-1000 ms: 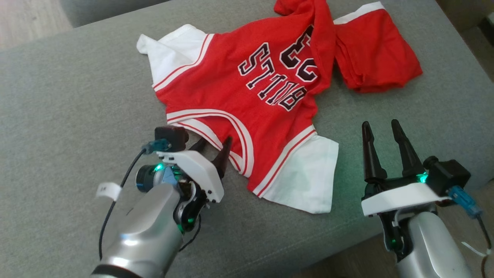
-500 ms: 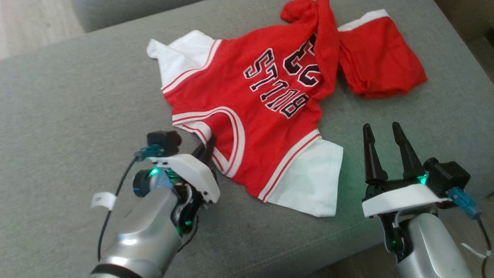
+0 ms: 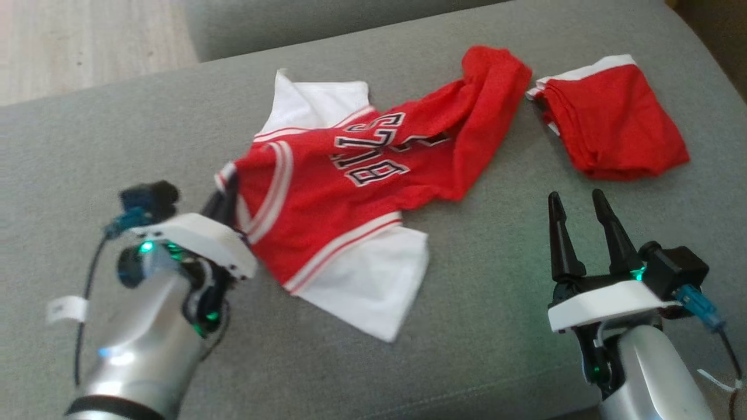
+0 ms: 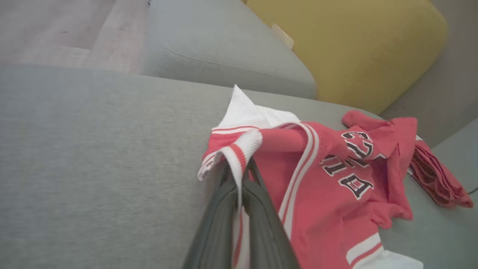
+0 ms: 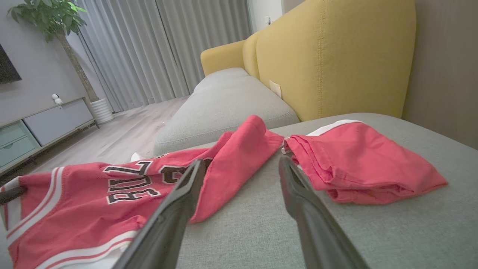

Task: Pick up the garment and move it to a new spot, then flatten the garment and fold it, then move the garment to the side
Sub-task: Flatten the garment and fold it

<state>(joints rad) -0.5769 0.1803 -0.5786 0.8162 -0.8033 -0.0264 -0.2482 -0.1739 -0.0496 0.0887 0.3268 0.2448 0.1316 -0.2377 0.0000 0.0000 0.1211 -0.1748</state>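
The garment (image 3: 350, 192) is a red jersey with white sleeves, white-and-red trim and dark lettering, lying rumpled on the grey couch seat (image 3: 496, 280). My left gripper (image 3: 224, 195) is shut on the jersey's striped neck edge at its left end. In the left wrist view the two dark fingers (image 4: 220, 209) pinch the white-and-red band, and the jersey (image 4: 328, 179) trails off to the right. My right gripper (image 3: 575, 198) stands open at the lower right, clear of the cloth. In the right wrist view the jersey (image 5: 86, 209) lies left of the open right gripper (image 5: 241, 164).
Folded red shorts (image 3: 618, 125) with a white waistband lie at the far right of the seat, also seen as red shorts (image 5: 358, 164). A second grey cushion (image 4: 224, 56) and a yellow backrest (image 5: 336, 56) stand behind. Wooden floor (image 3: 87, 46) lies beyond the seat's far left edge.
My left gripper closed on the jersey's neck edge and pulled it left, bunching the cloth. The head view also shifted. My right gripper stayed open in place.
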